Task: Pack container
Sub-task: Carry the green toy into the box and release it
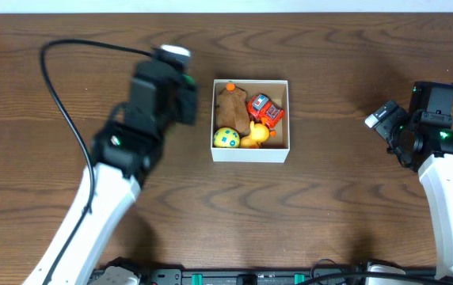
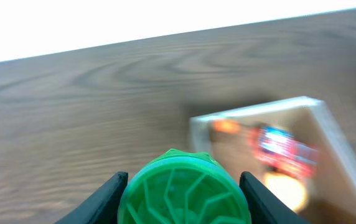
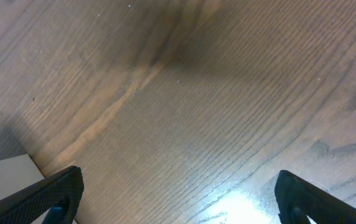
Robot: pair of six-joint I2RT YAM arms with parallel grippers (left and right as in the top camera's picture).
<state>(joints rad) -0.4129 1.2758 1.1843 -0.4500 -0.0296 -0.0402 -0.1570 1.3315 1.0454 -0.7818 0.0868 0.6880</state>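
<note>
Green ribbed round toy (image 2: 183, 196) seen pinched between fingers of left gripper (image 2: 184, 186). Container (image 1: 250, 153) found just beside it, ahead and rightward in wrist view; square, so no long axis offered. Left arm judged nearer; right gripper (image 3: 178, 196) spread, empty, well apart. Pinched toy mostly hidden in overhead view; only there are brown plush (image 1: 231, 107), red toy (image 1: 266, 109), yellow duck (image 1: 254, 136), spotted ball (image 1: 226, 138) shown sharply inside.
</note>
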